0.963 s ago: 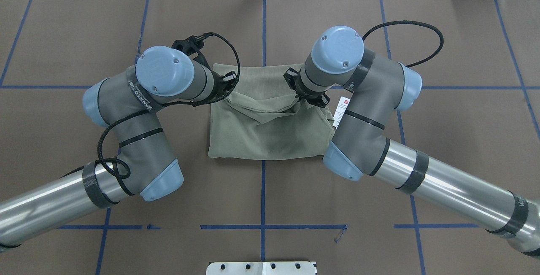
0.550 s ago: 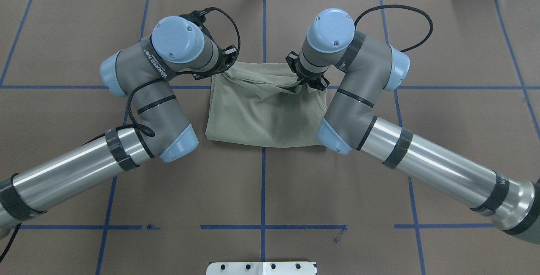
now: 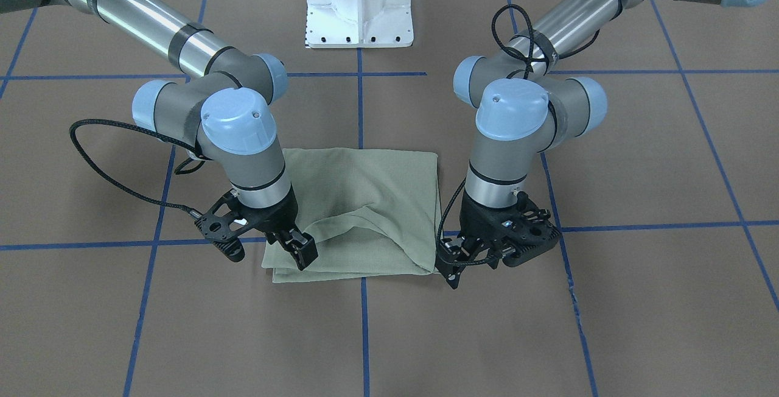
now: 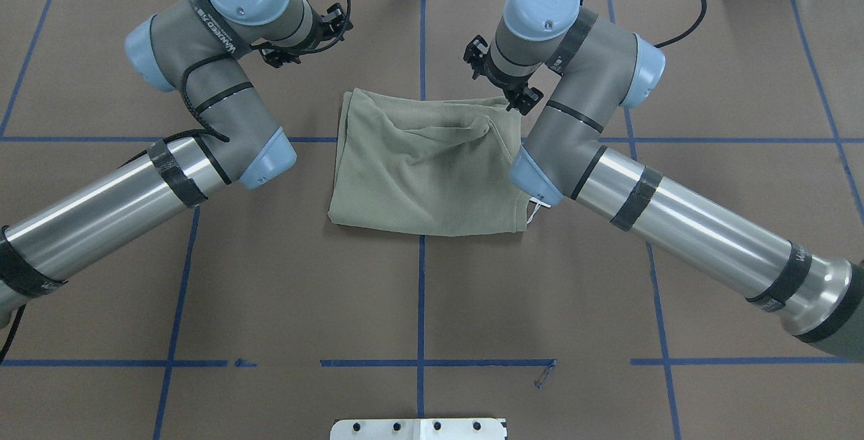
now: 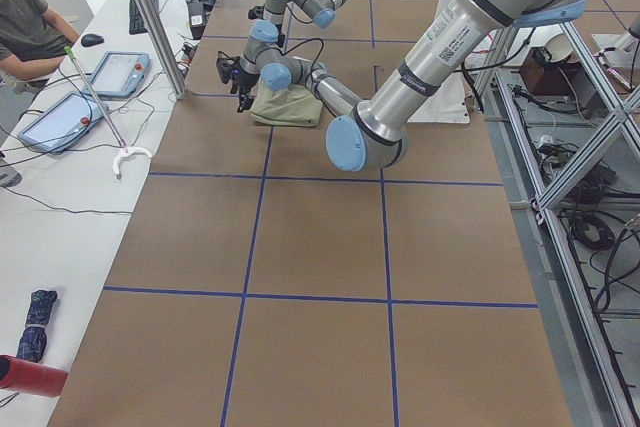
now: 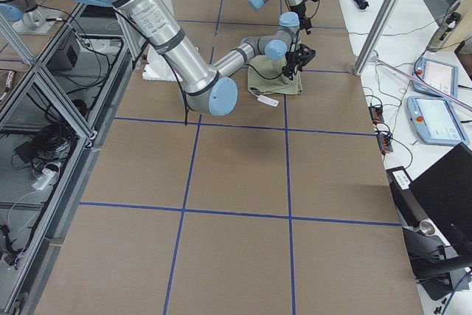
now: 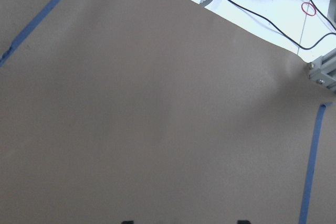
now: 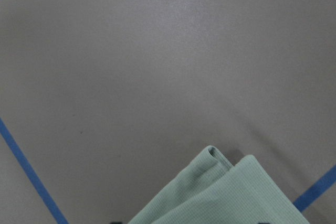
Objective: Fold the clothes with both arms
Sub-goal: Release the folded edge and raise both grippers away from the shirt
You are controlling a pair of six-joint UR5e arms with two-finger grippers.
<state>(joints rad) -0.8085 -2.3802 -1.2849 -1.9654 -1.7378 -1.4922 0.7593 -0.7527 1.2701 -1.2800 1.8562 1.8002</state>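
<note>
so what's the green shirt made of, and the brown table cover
Shirt: soft matte knit, probably a cotton blend; fine ribbing shows and it drapes in limp folds. Table cover: matte brown sheet, paper or thin fabric, can't tell which; flat, no shine, faint ripple near its edge.

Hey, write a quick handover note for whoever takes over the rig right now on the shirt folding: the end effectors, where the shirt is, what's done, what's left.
End effectors: the left end effector is open and empty, beyond the shirt's far left corner and clear of it. The right end effector looks open, over the far right corner, which lies flat.
Things: the shirt sits mid-table, folded into a rough rectangle. Its hang tag pokes out at the near right.
Done: the fold is laid down.
Left: a diagonal ridge crosses the top layer. Probably smooth it, then make any further fold.
</note>
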